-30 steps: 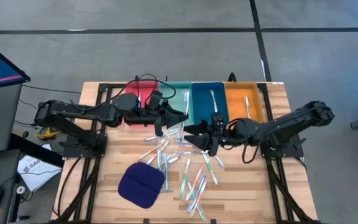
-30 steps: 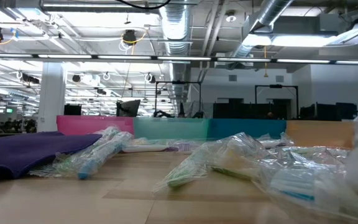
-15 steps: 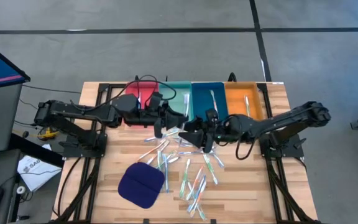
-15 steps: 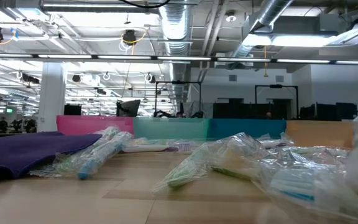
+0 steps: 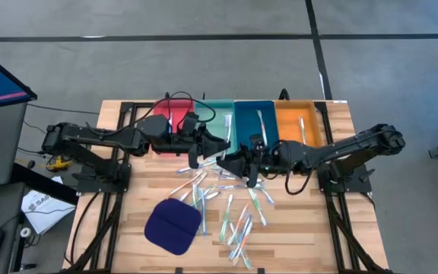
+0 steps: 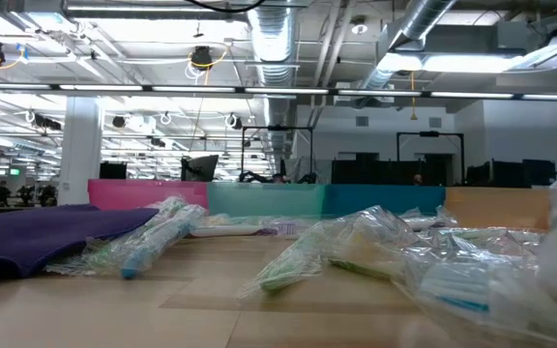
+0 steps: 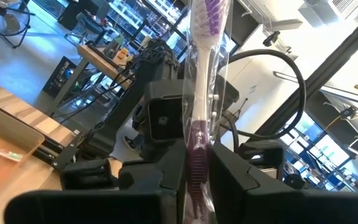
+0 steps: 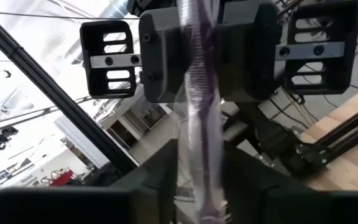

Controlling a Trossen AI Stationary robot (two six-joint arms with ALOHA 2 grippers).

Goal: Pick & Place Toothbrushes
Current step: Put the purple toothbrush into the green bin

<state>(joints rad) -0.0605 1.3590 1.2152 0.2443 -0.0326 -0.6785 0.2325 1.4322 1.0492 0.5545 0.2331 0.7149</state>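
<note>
A purple-and-white toothbrush (image 7: pixel 199 74) in a clear wrapper is held in the air over the table's middle, between both grippers. My left gripper (image 5: pixel 220 146) reaches in from the table's left and is shut on it. My right gripper (image 5: pixel 237 160) faces it from the table's right and is closing on the same toothbrush (image 8: pixel 199 93). Several more wrapped toothbrushes (image 5: pixel 230 209) lie loose on the wooden table, nearer than the grippers. Single toothbrushes lie in the red tray (image 5: pixel 217 131), the blue tray (image 5: pixel 268 114) and the orange tray (image 5: pixel 289 114). My left gripper pinches the wrapped toothbrush at its ribbed purple handle part (image 7: pixel 196 158) between its two fingers (image 7: pixel 229 177). The fingers come level from the table's left and lie across the toothbrush, which is lifted clear of the table. My right gripper has the same toothbrush between its two fingers (image 8: pixel 163 165), on the wrapper around the purple handle (image 8: pixel 202 146). It comes level from the table's right, across the toothbrush. The toothbrush stays clear of the table, spanning both grippers.
Four trays stand in a row along the far edge, the red tray (image 5: pixel 162 110) leftmost. A dark blue cloth pad (image 5: pixel 173 226) lies at the near left. In the low view, wrapped toothbrushes (image 6: pixel 153 242) fill the foreground before the tray walls (image 6: pixel 269 198).
My right gripper has closed in a little on the left gripper and is closing its fingers on the toothbrush that the left gripper holds. The left gripper and the toothbrush have kept still.
</note>
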